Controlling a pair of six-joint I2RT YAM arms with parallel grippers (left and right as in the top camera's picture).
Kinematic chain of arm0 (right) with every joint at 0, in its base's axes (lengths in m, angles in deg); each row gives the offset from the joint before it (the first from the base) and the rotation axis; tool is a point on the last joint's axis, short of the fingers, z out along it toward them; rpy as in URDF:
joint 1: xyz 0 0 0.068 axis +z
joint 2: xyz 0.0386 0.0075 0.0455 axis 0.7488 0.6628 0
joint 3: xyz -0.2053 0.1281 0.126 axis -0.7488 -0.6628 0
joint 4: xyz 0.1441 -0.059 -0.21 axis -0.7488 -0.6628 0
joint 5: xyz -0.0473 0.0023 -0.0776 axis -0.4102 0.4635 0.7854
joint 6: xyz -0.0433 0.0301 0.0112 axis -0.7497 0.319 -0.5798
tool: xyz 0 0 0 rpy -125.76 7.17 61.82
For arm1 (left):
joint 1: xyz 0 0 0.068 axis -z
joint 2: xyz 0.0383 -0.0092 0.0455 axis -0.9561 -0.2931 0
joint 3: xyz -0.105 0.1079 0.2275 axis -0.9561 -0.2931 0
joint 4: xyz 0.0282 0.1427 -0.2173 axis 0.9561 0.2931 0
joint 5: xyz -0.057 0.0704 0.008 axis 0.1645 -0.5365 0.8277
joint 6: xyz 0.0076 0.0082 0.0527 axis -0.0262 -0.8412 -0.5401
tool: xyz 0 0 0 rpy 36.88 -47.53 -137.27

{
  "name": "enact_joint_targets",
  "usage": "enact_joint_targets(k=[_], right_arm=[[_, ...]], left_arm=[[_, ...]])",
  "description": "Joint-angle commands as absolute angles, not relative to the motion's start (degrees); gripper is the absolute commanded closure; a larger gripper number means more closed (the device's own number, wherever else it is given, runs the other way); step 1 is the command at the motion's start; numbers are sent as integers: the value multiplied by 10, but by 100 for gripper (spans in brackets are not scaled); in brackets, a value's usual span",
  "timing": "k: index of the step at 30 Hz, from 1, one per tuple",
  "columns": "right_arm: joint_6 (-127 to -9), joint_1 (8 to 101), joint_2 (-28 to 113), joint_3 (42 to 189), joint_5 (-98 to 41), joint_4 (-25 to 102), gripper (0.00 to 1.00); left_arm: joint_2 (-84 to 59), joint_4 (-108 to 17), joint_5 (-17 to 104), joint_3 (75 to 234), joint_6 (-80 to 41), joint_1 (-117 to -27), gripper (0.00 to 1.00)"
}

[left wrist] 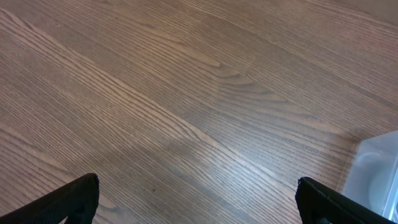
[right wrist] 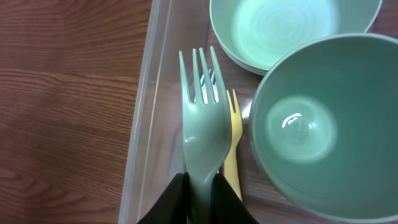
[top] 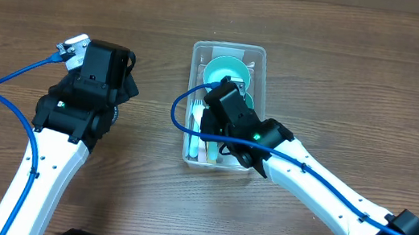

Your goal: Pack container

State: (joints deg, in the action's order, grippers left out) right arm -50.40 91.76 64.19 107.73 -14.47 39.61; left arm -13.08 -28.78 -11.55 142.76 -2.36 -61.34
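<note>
The container (top: 230, 47) is seen standing on the counter (top: 346, 62), between the two arms. Inside it, close to its long left wall, a pale green fork (right wrist: 202, 124) is gripped by the handle in the right gripper (right wrist: 199, 190), whose fingers are closed on it. A yellow fork (right wrist: 232, 143) is partly covered by the green one and lies just beside it, farther from that wall. A deep green bowl (right wrist: 323, 124) and a shallow green bowl (right wrist: 292, 31) are also set within the container, beside the forks. The left gripper (left wrist: 199, 202) is held over bare counter to the left of the container, its fingers spread wide with nothing between them.
</note>
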Motion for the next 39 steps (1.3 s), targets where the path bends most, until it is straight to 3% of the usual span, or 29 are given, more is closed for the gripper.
enact_joint_targets(k=[1, 2, 3, 8, 12, 18, 20, 23, 39], right_arm=[[-504, 921, 650, 1093, -146, 402, 86], [-504, 921, 650, 1093, -146, 403, 85], [-506, 921, 650, 1093, -149, 403, 75], [-535, 921, 642, 1098, -180, 409, 55], [-547, 920, 594, 1151, -163, 348, 54], [-554, 866, 419, 1218, -4, 172, 53], [-575, 813, 349, 1218, 9, 135, 41], [-612, 726, 289, 1218, 9, 124, 0], [-613, 694, 361, 1218, 15, 115, 0]], left_arm=[[-125, -289, -128, 1435, -35, -615, 0], [-125, -289, -128, 1435, -35, -615, 0], [-125, -289, -128, 1435, -35, -615, 0], [-125, -289, -128, 1435, -35, -615, 0], [-125, -289, -128, 1435, -35, -615, 0], [-125, -289, -128, 1435, -35, -615, 0], [-125, -289, -128, 1435, -35, -615, 0], [-125, -289, -128, 1435, -35, -615, 0], [-125, -289, -128, 1435, -35, -615, 0]])
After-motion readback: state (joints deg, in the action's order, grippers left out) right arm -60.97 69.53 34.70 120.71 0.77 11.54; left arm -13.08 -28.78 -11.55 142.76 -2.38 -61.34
